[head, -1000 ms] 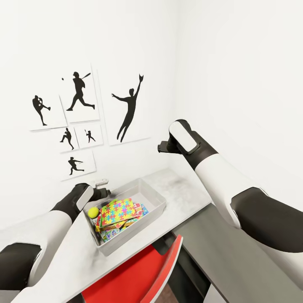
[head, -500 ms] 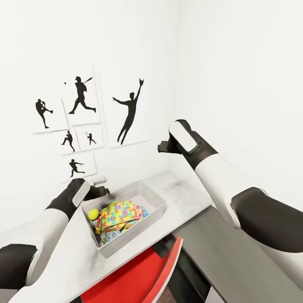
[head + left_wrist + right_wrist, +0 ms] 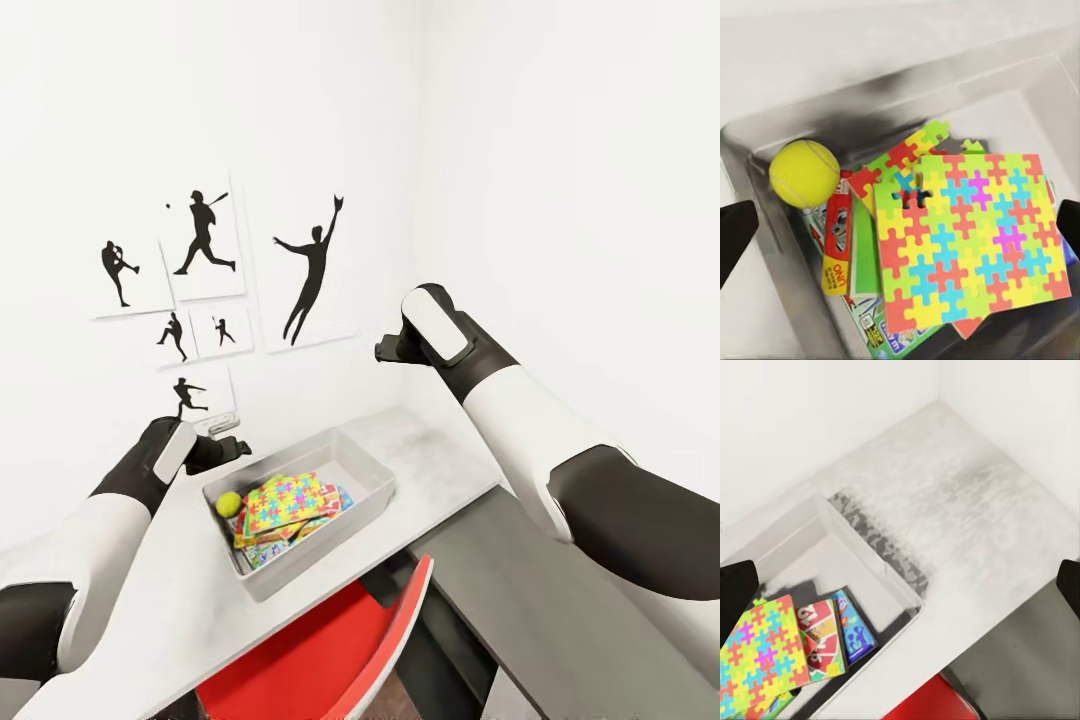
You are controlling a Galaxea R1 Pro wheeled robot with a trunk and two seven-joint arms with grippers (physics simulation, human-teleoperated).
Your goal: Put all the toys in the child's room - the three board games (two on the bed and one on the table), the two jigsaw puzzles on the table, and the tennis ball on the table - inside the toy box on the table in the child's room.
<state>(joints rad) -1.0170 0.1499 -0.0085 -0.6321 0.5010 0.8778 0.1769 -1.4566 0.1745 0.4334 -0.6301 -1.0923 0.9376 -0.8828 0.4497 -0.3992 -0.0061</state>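
The left gripper (image 3: 222,447) has drawn back from over the toy box (image 3: 352,452) to just outside its rim — jaws spread, holding nothing. Inside lie one tennis ball (image 3: 228,503) and two jigsaw puzzles (image 3: 975,232), stacked on the board games (image 3: 832,637), whose number cannot be told. The right gripper (image 3: 385,351) hangs high above the table (image 3: 440,465), arm bent, fingers apart and empty.

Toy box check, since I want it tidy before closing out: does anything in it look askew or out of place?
Nothing is spilled or damaged. Inside the toy box, the jigsaw puzzles lie skewed in an untidy pile over the board games, and the tennis ball sits in a corner beside them. Everything seen is within the rim.
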